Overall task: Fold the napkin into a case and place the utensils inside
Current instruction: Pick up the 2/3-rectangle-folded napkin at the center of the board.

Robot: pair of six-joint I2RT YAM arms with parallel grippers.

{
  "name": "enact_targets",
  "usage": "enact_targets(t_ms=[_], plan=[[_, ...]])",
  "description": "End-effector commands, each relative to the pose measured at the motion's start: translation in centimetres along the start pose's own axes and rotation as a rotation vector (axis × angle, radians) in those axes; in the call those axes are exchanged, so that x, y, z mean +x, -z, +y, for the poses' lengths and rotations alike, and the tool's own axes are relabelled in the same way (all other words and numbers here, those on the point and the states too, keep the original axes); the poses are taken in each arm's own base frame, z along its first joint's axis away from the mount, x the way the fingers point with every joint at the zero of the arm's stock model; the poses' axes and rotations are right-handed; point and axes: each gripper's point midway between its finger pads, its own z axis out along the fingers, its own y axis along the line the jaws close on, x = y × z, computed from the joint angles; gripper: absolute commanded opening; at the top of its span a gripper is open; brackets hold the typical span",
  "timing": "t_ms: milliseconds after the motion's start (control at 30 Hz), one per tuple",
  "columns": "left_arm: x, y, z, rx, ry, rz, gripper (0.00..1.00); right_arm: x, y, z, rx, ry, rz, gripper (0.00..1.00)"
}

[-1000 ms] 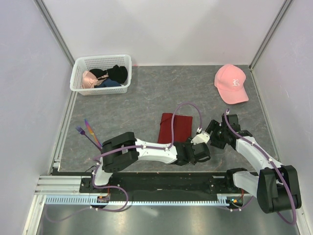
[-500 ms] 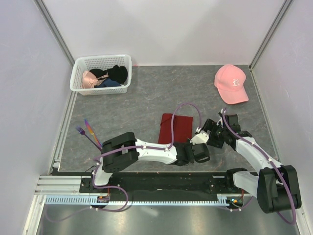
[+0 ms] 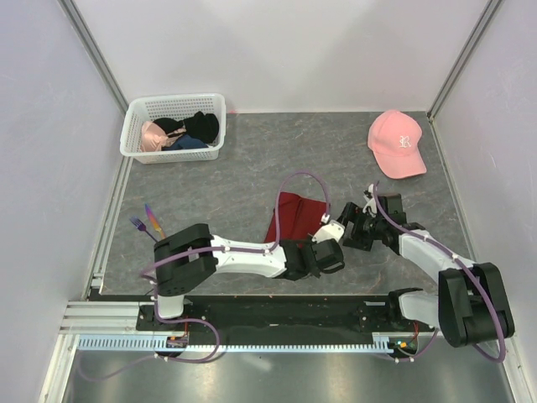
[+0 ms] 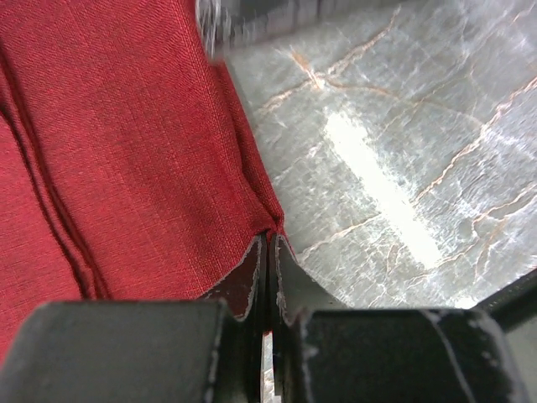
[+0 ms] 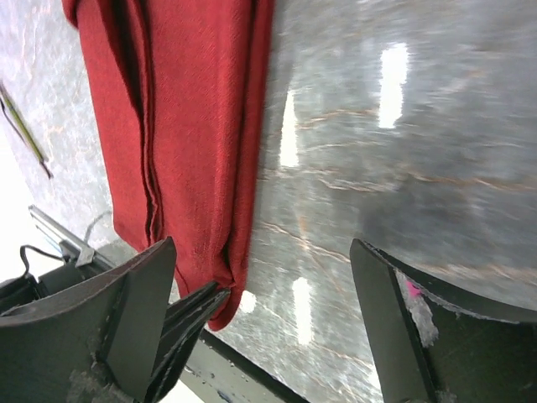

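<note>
Okay, my left gripper point(image 4: 268, 281) pinches the near-right corner of the napkin point(image 3: 294, 217), mid-table; its long axis runs away from me. My right gripper point(image 5: 264, 252) gapes wide, just right of that edge.

Around me, 3 pale lilac walls point(image 3: 294, 50) are enclosing a grey marbled tabletop point(image 3: 243, 168), 2 metal posts point(image 3: 94, 52) are running up the back corners, and white streaks of glare point(image 4: 377, 180) are shining on its surface.
</note>
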Motion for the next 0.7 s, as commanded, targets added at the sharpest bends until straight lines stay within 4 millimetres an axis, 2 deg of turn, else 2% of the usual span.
enact_targets(t_ms=[0,167,500,667], plan=[[-2.9,1.7,0.3,0.058,0.096,-0.061,0.02,0.1,-1.0,1.8,-0.067,0.027,0.006,0.88],[-3.1,2.1,1.5,0.068,0.139,-0.051,0.02,0.7,-2.1,2.4,-0.072,0.025,0.022,0.85],[-3.8,2.9,1.5,0.108,0.167,-0.048,0.02,2.0,-3.2,3.8,-0.138,-0.06,0.037,0.82],[-3.8,2.9,1.2,0.127,0.171,-0.039,0.02,2.5,-3.4,3.4,-0.127,-0.08,0.047,0.81]])
